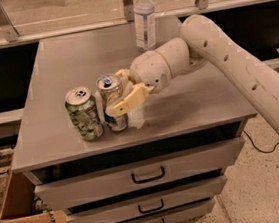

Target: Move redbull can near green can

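My tool [119, 93] releases the slim silver-blue redbull can [108, 89] just right of the mottled green can [83, 115]. Placing step; it now stands upright.

Cream pincer [116, 94] releases silver-blue redbull can [108, 90] beside green-white mottled green can [84, 115].

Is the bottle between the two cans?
No, the bottle stands at the table's back, while the claw releases the redbull can right beside the green can.
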Motion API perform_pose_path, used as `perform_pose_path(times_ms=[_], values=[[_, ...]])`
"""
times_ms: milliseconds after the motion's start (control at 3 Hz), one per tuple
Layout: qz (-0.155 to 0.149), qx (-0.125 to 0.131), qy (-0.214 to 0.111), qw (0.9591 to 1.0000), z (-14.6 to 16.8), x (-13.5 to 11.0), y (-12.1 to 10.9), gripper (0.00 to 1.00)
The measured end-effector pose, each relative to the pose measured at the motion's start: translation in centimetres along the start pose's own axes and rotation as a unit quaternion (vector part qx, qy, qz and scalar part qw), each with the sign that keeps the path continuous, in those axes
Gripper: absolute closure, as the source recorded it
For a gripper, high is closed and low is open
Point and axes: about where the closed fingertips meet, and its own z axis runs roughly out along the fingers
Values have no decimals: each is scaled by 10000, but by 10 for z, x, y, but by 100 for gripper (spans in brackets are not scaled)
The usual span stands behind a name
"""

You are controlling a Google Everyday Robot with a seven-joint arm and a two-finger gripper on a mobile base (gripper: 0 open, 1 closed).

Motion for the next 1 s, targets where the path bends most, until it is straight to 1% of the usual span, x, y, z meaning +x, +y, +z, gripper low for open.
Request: perform_pose_path(times_ms=[333, 667, 1000], values=[[65, -37, 38, 10000, 3, 5, 0, 12], [75, 8, 53, 10000, 5, 9, -1, 0], [69, 101, 110, 9999, 3, 13, -3, 0]])
